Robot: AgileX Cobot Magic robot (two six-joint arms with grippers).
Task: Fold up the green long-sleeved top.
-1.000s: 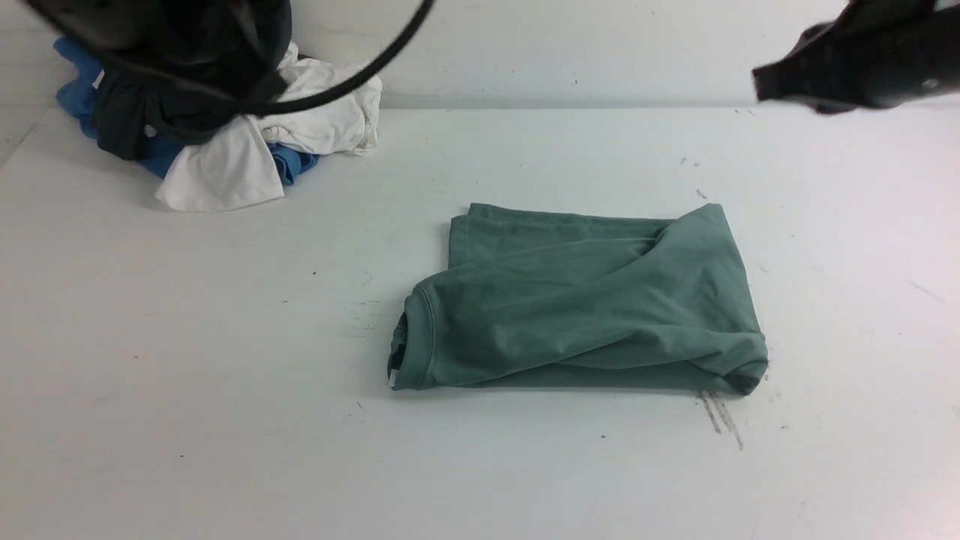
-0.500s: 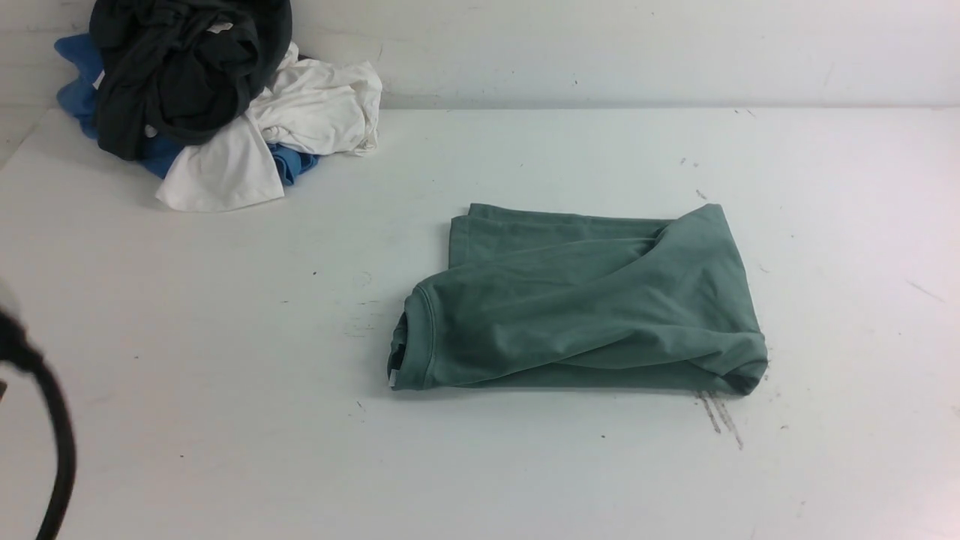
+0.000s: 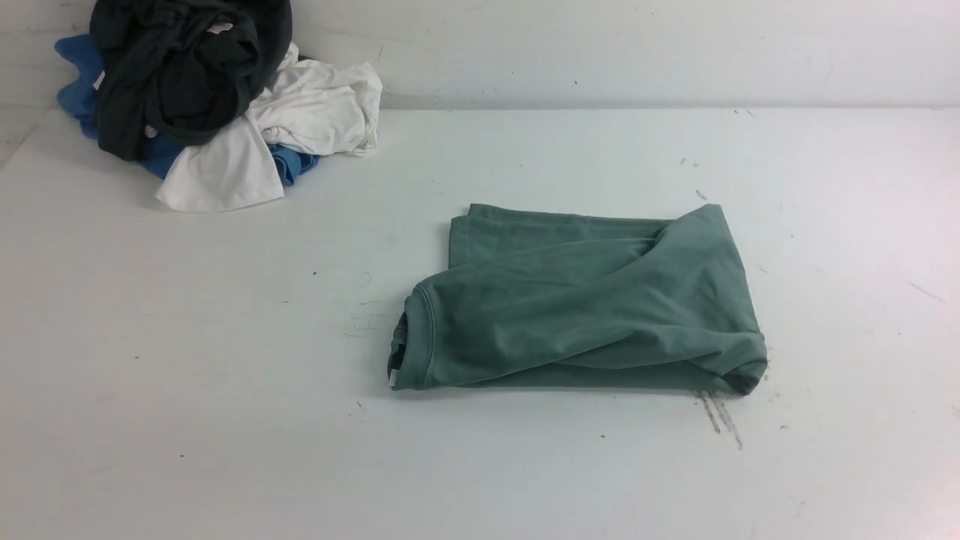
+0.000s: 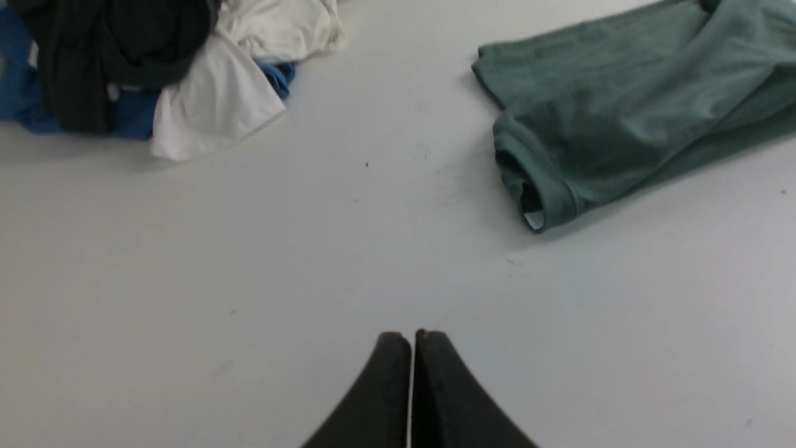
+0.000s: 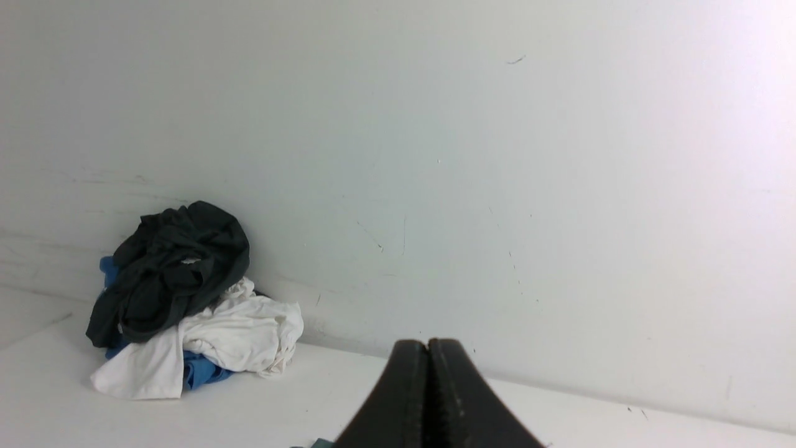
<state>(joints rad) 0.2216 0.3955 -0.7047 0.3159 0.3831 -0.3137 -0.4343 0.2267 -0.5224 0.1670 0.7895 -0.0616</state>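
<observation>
Sage-green cotton, the green long-sleeved top (image 3: pixel 581 300) lies folded into a compact rectangle on the white surface (image 3: pixel 187 360), its long axis running left to right in the front view, the ribbed neck (image 3: pixel 411 341) with its white label at the robot's left end. No arm shows in the front view. The left hand (image 4: pixel 411 339) has its black fingertips pressed together on nothing and hangs above bare surface; from it the top lies ahead and off to the robot's right, apart from the fingertips, neck end nearest. The right hand (image 5: pixel 428 348) is likewise closed and empty, pointed toward the back wall (image 5: pixel 497 155), with only a sliver of green showing below it. By my judgement the left hand is the better placed of the two for the neck end, though the folding looks finished or nearly so. No containers are in sight; a loose heap of black, white and blue garments (image 3: pixel 202 105) sits well apart in the far left corner.
</observation>
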